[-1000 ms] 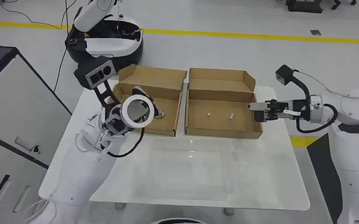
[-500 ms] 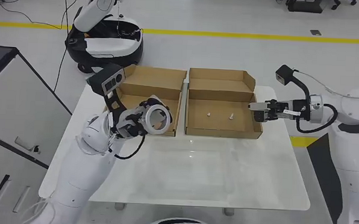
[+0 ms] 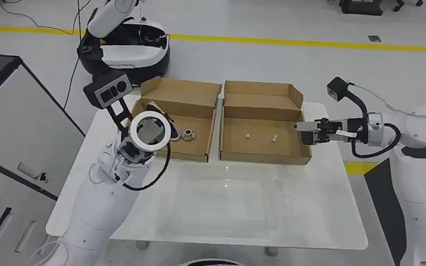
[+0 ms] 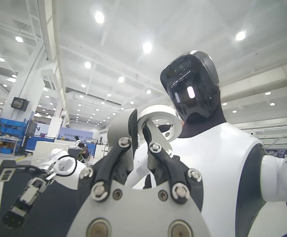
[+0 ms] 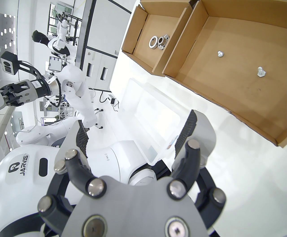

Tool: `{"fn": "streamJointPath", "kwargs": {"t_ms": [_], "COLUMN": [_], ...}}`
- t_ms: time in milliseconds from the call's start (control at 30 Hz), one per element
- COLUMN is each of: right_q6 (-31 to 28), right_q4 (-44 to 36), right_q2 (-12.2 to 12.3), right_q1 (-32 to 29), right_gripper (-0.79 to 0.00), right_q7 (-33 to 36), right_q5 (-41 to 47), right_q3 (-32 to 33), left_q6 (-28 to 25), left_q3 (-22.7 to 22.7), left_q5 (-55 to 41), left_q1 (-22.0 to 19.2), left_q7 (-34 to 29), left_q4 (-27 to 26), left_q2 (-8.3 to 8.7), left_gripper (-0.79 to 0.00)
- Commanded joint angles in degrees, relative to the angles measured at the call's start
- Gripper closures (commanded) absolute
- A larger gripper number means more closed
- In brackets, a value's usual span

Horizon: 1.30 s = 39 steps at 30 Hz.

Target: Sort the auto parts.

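- The right box [image 3: 262, 151] sits on the bench [image 3: 253, 206].
- The left box [image 3: 203, 104] stands just off the right box's left wall.
- Two bolts [image 3: 248, 134] lie inside the right box.
- Two round parts [image 3: 189, 135] lie left of it, in the left box.

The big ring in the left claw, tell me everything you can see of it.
The ring is a wide, smooth band of pale silvery metal with an open middle. The left claw grips its rim, one finger inside the hole, one outside. It is held in the air, face up toward the top camera, over the outer edge of the left cardboard box.

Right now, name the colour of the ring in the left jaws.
Silver round metal ring, clearest in the left wrist view.
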Motion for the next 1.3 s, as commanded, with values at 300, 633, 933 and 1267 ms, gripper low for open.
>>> {"fn": "streamJointPath", "kwargs": {"t_ms": [300, 633, 933, 1267], "right_q6": [0.0, 0.0, 0.0, 0.0], "right_q4": [0.0, 0.0, 0.0, 0.0], "right_q2": [0.0, 0.0, 0.0, 0.0], "right_q1": [0.0, 0.0, 0.0, 0.0], "right_gripper": [-0.785, -0.785, -0.785, -0.785], "right_q7": [0.0, 0.0, 0.0, 0.0], "right_q5": [0.0, 0.0, 0.0, 0.0], "right_q3": [0.0, 0.0, 0.0, 0.0], "left_q6": [0.0, 0.0, 0.0, 0.0], "left_q3": [1.5, 1.8, 1.6, 1.6], "left_q5": [6.7, 0.6, 0.7, 0.7], "left_q1": [-0.7, -1.0, -1.0, -1.0], "left_q7": [0.0, 0.0, 0.0, 0.0], "left_q4": [3.5, 3.2, 3.1, 3.1], "left_q2": [0.96, 1.51, 1.69, 1.69], "left_gripper": [0.000, 0.000, 0.000, 0.000]}}
